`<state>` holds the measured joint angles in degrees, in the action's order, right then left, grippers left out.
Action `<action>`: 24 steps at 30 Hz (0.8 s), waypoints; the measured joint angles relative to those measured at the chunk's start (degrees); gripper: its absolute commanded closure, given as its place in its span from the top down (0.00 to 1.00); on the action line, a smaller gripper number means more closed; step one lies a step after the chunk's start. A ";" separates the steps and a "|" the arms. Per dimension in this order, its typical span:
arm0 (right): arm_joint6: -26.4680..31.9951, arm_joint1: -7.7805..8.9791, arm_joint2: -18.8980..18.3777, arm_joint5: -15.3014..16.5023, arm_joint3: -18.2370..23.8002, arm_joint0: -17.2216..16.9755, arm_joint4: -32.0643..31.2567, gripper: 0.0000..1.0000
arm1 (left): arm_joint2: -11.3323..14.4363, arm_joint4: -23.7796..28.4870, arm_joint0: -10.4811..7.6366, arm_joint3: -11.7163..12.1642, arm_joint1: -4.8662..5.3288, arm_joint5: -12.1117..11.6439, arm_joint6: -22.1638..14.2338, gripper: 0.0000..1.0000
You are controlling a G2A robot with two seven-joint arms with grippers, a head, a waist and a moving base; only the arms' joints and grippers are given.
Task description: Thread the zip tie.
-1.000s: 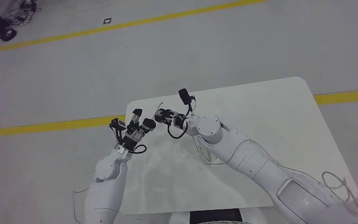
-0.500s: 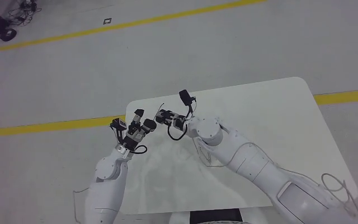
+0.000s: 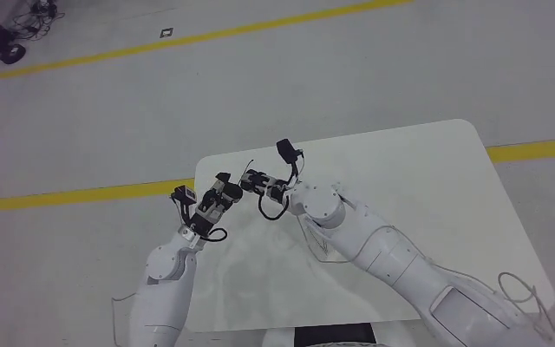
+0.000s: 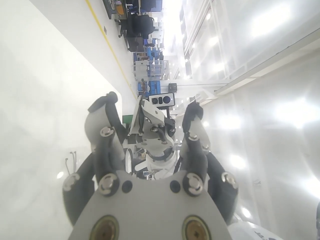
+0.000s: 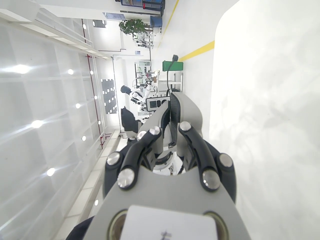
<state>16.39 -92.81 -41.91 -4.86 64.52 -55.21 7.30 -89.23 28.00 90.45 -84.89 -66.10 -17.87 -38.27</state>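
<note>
The right gripper (image 5: 171,101) has smooth grey metal fingers (image 5: 188,112) carried on curved black links with round silver bolts, and a black ribbed pad lines the inner face of one finger. The fingers are pressed together on the zip tie (image 5: 167,77). This is a thin, dark, flexible plastic strip that rises out of the fingertips, bends slightly and ends in a small thicker block at its far tip. Facing this gripper, just beyond its fingertips, is the left gripper (image 4: 152,102), of the same grey-and-black make. The left gripper's fingertips (image 4: 193,108) are capped in matt black rubber. Its fingers are spread wide and grasp nothing, and the right gripper sits in line with the gap between them, a little farther off. Whether the strip reaches into that gap cannot be told. From above, the two grippers stand nearly tip to tip, raised off the surface. Beneath both lies the table (image 3: 416,191), a flat white slab with rounded corners and a faintly glossy top, and the grippers are held close to one of those corners. Past the table edge on the far side of the grippers spreads the floor (image 3: 286,78), smooth and pale grey. It is crossed by a straight yellow line (image 3: 87,196) of paint.
</note>
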 measured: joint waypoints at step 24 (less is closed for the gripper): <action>-0.09 -0.41 -1.27 -1.48 1.19 -0.85 -6.02 0.00 | 0.77 0.40 -0.19 0.73 0.53 0.81 -0.50 0.20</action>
<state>16.30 -93.22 -43.18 -6.34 65.71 -56.06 1.27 -88.46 28.40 90.26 -84.17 -65.57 -17.06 -38.77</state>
